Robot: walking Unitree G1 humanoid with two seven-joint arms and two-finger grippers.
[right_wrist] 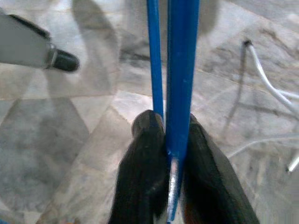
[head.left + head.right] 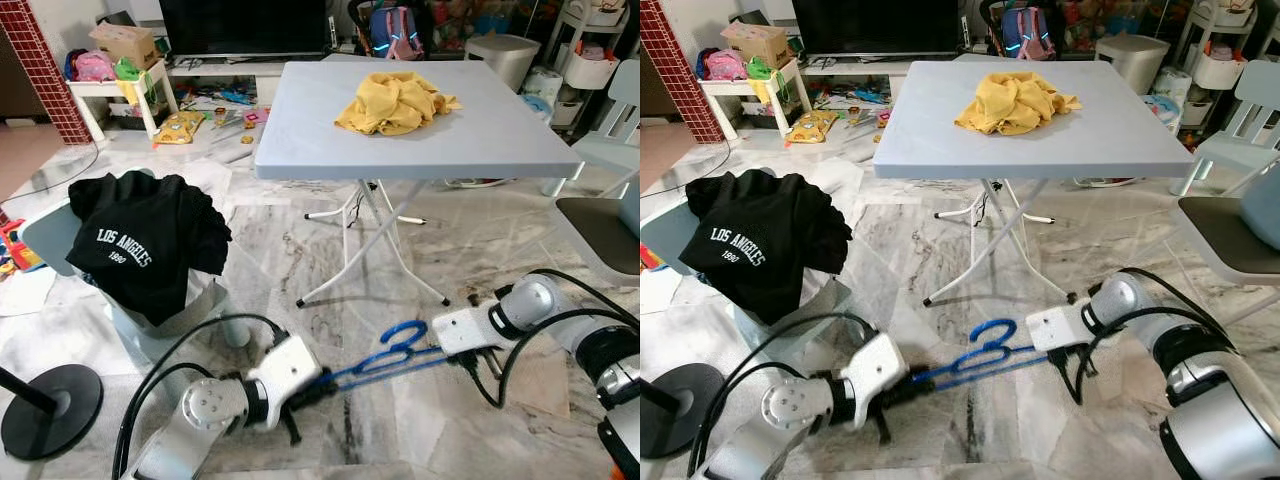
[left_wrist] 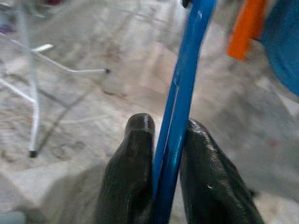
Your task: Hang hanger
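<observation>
Left wrist view shows my left gripper (image 3: 169, 140) clamped on the blue hanger (image 3: 183, 88), its 2 black fingers (image 3: 133, 154) pressed against either side of the plastic bar. On the right wrist camera I see the right gripper (image 1: 172, 140) pinching the other end of the same hanger (image 1: 180, 70), fingers (image 1: 145, 154) closed tight around it.

From the head camera, the hanger (image 2: 395, 352) is held low over the marble floor (image 2: 330, 270), in front of the folding table (image 2: 500, 140) on the side nearest me, stretched between the left gripper (image 2: 318, 385) and the right gripper (image 2: 432, 347). Its hook curls upward toward the table. Both my arms reach in from the near edge and meet at the hanger.

On the table lies a crumpled yellow garment (image 2: 393, 102), resting near the far half of the tabletop. Left of the table, a black shirt (image 2: 145, 245) printed with white lettering is draped over a grey chair (image 2: 55, 225). Beyond the table, along the far wall, sit a dark TV (image 2: 240, 25) and a scatter of toys (image 2: 185, 125) on the floor. A round black stand base (image 2: 50, 410) rests on the floor well left of the table, close to my left arm.
</observation>
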